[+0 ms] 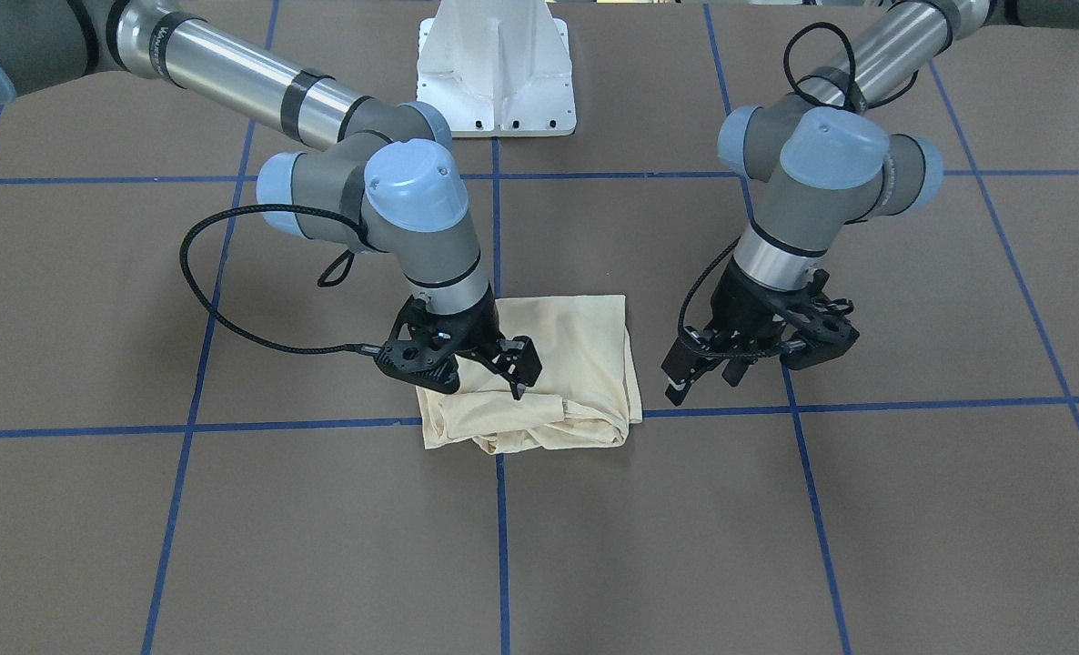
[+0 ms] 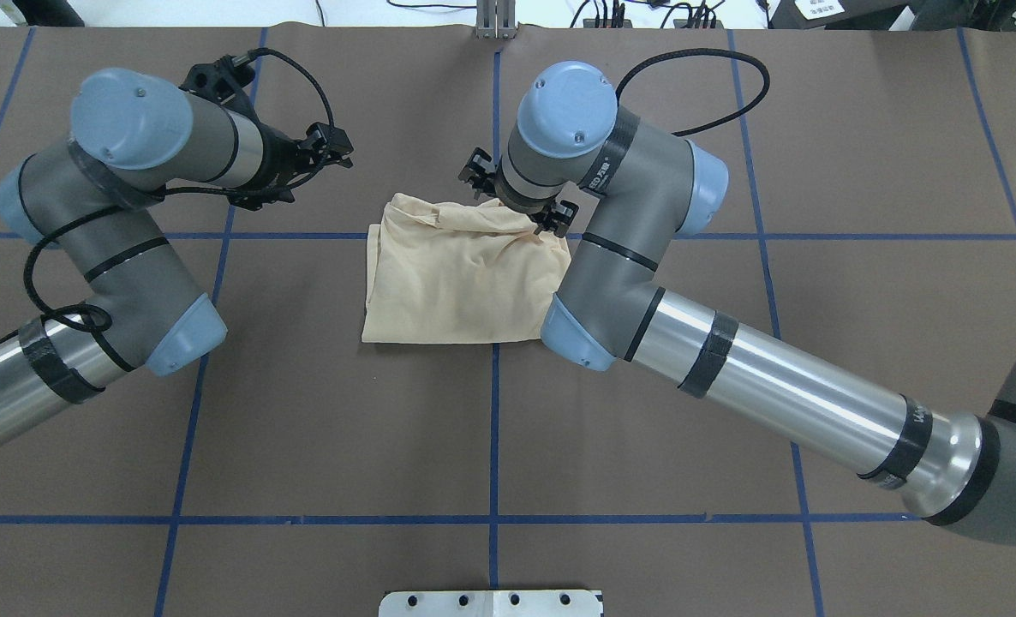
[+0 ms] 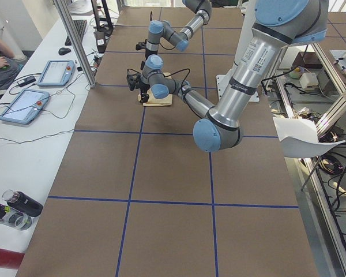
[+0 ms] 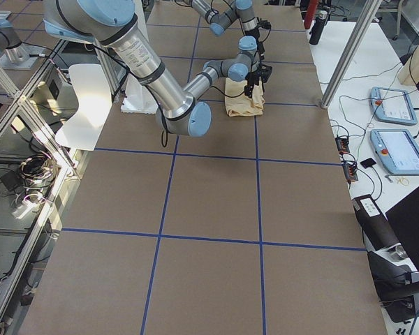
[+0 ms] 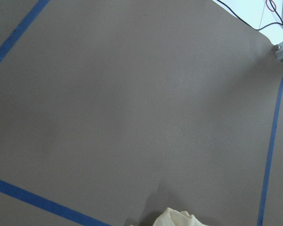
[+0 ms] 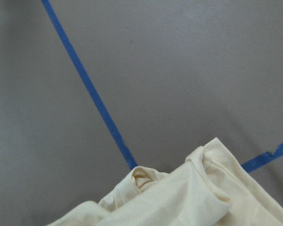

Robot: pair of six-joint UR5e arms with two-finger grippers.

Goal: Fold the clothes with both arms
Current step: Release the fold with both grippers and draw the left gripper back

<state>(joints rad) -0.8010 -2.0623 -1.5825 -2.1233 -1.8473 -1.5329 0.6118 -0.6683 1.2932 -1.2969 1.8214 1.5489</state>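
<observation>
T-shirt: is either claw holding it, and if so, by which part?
The left claw holds nothing, over bare table beside the T-shirt. The right claw is open above its bunched edge, not gripping it.

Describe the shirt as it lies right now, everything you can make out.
The shirt is pale cream-yellow, thin cloth, folded into a rough rectangle. It lies smooth on the robot's side and bunched and rolled along the operators' edge. No print or label shows. It lies on the brown table over a crossing of blue tape lines. The right gripper is open above the bunched edge, not gripping it. The left gripper is clear of it.
</observation>
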